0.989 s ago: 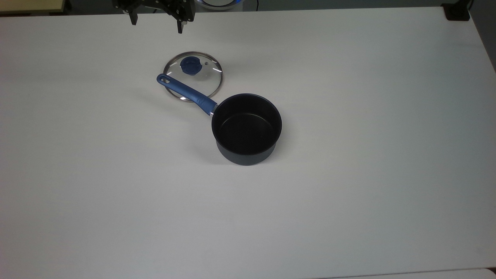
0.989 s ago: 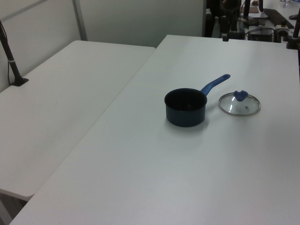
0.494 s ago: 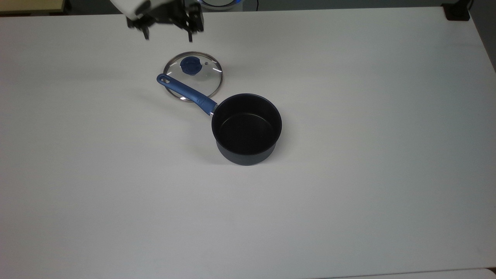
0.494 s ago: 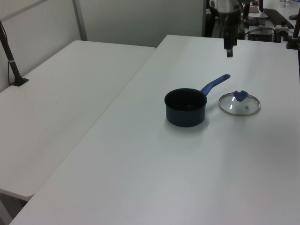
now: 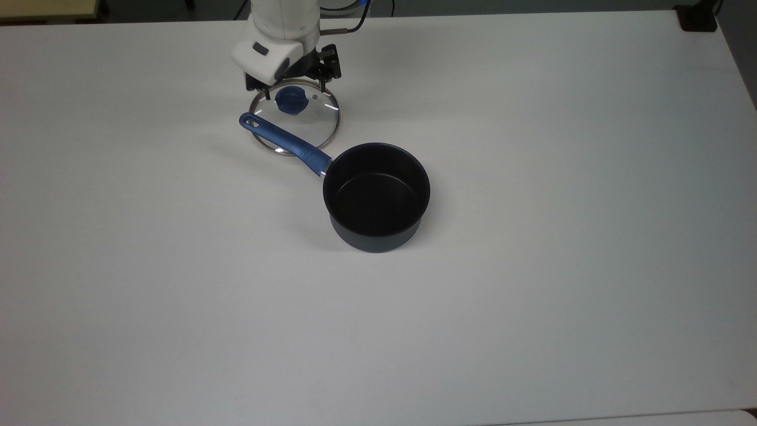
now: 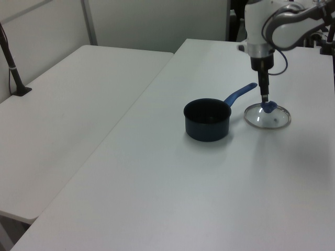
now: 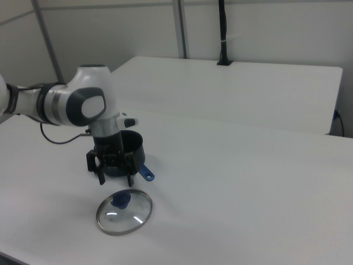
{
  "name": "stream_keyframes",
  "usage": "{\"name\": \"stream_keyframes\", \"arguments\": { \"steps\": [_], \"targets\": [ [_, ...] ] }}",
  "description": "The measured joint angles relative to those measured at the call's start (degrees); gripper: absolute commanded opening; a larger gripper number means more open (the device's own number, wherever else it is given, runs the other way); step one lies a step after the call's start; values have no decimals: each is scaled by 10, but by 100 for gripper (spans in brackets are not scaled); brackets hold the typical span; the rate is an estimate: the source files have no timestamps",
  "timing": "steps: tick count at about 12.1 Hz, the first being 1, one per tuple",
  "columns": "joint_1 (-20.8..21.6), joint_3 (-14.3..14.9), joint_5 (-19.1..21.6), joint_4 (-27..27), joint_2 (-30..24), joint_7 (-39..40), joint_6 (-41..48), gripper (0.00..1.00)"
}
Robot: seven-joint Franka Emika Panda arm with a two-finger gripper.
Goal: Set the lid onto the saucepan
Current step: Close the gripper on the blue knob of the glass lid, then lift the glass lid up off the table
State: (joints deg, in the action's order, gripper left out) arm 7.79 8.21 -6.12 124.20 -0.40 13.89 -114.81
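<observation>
With its jaws spread, the gripper (image 7: 116,178) hung above the lid (image 5: 294,116), which lay flat on the table (image 5: 532,296) beside the saucepan (image 5: 377,197), seemingly just short of the blue knob (image 5: 291,99), so it needed centring first.

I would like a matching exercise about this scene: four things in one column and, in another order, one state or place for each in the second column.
Things:
1. lid
2. saucepan
3. claw
4. saucepan handle

States or places:
A. open, above the blue knob
B. flat on the table, knob up
C. upright, nothing inside
D. crosses over the lid's rim in the top view

Pairs: 1-B, 2-C, 3-A, 4-D
</observation>
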Motion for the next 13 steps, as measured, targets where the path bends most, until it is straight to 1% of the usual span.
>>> {"name": "stream_keyframes", "arguments": {
  "steps": [2,3,6,9,12,13],
  "targets": [
    [0,0,0,28,1,50,-28,85],
    [0,0,0,36,4,62,-37,80],
    [-3,0,-19,41,22,101,-47,57],
    [-10,1,-20,41,29,123,-54,47],
    [-10,2,-20,39,28,126,-54,45],
    [-10,3,-20,28,24,126,-38,45]
  ]
}}
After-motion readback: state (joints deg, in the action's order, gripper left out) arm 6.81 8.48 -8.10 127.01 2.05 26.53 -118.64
